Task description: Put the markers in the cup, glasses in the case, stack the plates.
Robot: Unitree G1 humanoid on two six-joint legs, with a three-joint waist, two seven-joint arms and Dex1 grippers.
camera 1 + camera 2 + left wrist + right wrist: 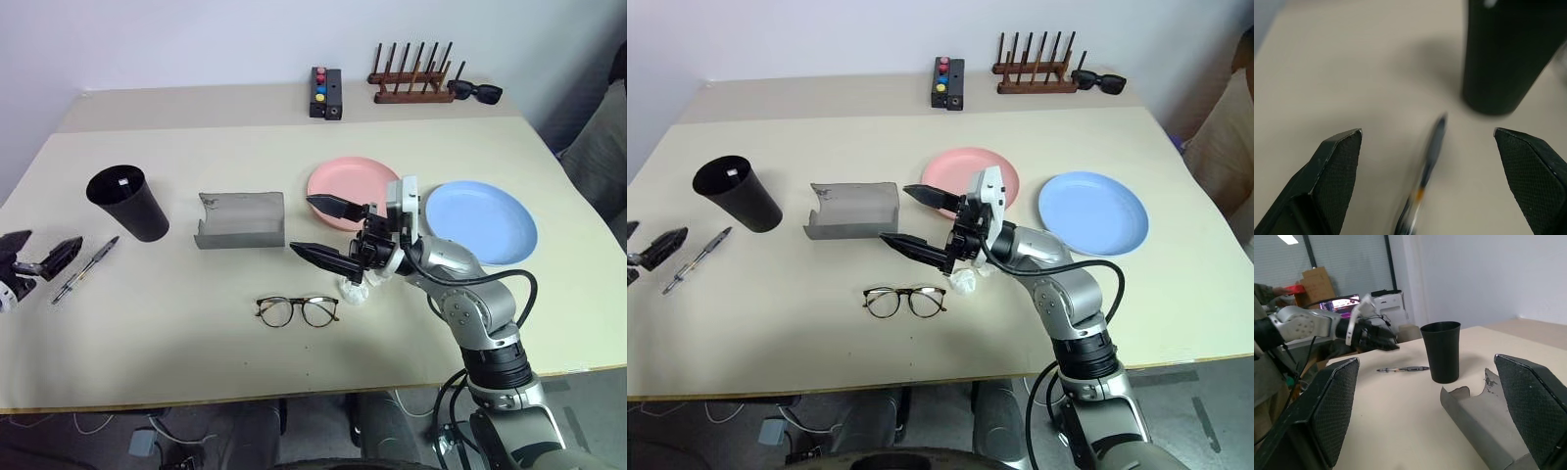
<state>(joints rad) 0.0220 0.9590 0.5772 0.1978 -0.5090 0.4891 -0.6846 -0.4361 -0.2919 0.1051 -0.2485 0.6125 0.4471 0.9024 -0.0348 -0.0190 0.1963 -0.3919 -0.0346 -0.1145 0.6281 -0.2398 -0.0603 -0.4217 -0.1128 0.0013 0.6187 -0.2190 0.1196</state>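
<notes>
The dark pen [86, 268] lies flat on the table [176, 362], just in front of the cup [127, 203] and near the table's left edge. A white object shows inside the cup's mouth; whether it is the other marker cannot be told. The left gripper [35, 257] hangs just beside the pen's near end with its jaws wide apart and empty. From the wrist, the pen runs between the two fingers [1337, 171], roughly across the line from finger to finger rather than along it. This alignment suits gripping the pen once the jaws are low enough. Risk: the pen could be pushed toward the table edge. A low approach could also press the fingertips onto the table. The cup stands upright but is light and tapered; a raised pen swung in too low could tip it. The glasses [297, 311] lie open on the table in front of the case [241, 220], well apart from it. The right gripper [329, 233] hovers above the table between the case and the pink plate [348, 179], jaws fully apart, holding nothing. A descent toward the glasses risks bending the thin frame. The blue plate [482, 219] lies beside the pink one, not stacked.
</notes>
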